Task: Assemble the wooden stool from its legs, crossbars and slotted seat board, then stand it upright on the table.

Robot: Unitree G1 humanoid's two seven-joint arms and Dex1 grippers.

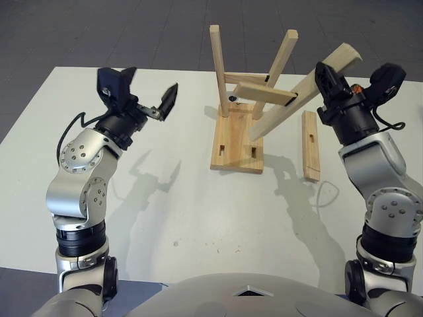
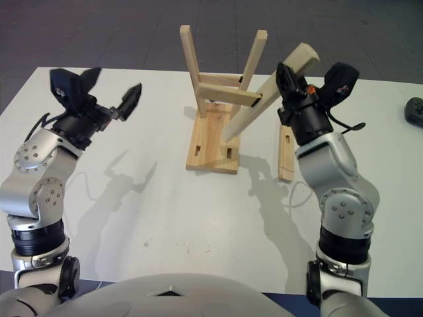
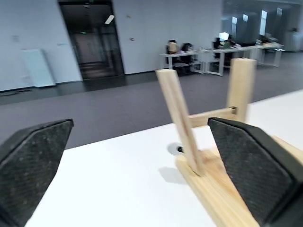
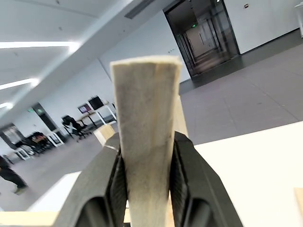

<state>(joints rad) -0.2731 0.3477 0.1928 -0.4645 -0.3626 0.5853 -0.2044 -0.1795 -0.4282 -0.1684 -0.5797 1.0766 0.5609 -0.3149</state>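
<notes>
The left gripper (image 1: 149, 89) is wide open and empty, while the right gripper (image 1: 325, 79) clamps the tilted leg (image 1: 274, 119).

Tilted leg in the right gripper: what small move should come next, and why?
Probably swing the leg upright and lower its foot into an empty slot in the seat board. The right gripper is shut on it, it leans, and its lower end is near the board.

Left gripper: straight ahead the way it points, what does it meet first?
The left gripper, open, faces open space left of the near upright leg, well above the seat board: likely nothing close by, though depth is unclear.
</notes>
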